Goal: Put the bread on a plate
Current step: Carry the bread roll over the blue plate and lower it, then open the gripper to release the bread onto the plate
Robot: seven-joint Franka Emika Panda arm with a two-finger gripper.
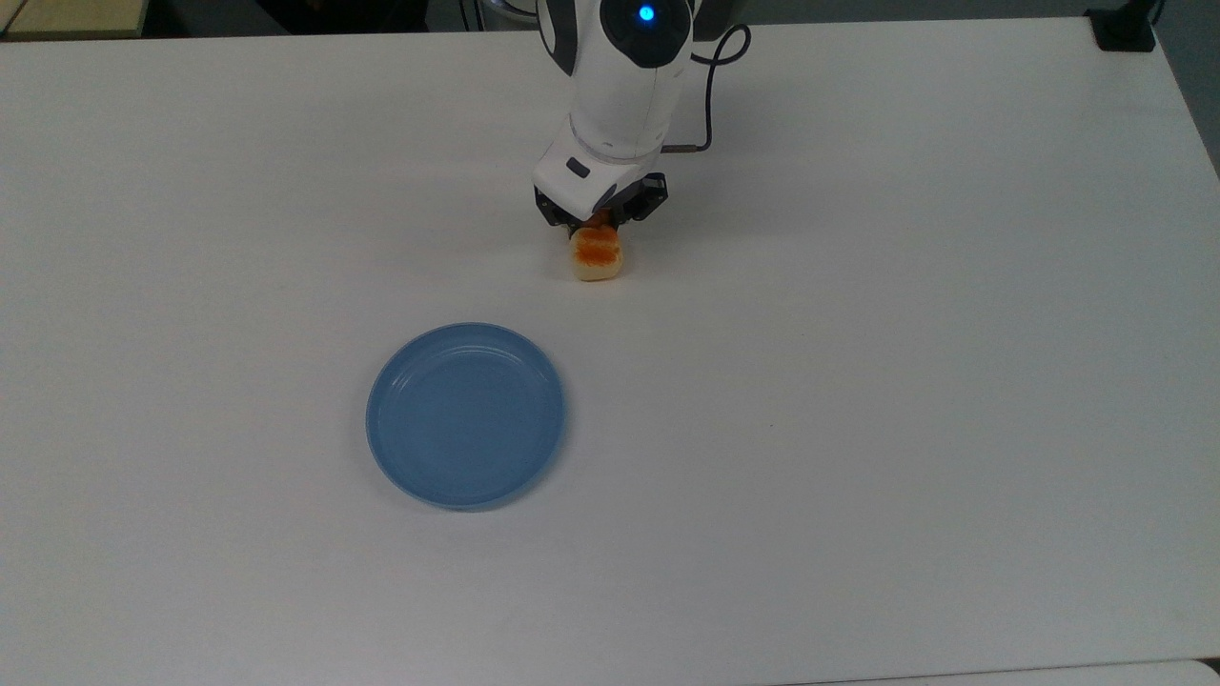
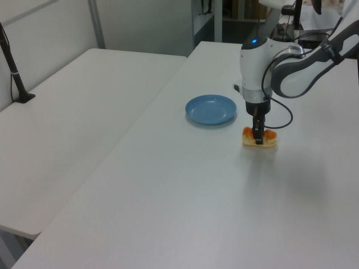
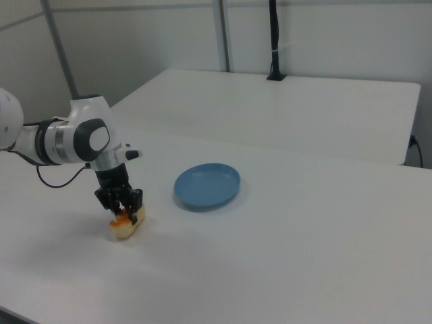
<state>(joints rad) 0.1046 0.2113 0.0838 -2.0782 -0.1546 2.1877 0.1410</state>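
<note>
Our gripper (image 1: 599, 221) is closed on the bread (image 1: 597, 255), which sits on the white table (image 1: 905, 333) in the far middle of the top view. We are grabbing it. Next we must lift it and carry it to the blue plate (image 1: 466, 413), nearer and left.

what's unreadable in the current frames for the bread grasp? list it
- Top view: the far part of the bread is hidden under the pincer and white wrist housing, so finger contact is not visible.
- Left view: the pincer stands in front of the bread; whether the loaf rests on the table or is lifted is too small to tell.
- Right view: the fingers overlap the bread; grip closure unclear. The plate is unobstructed.
</note>
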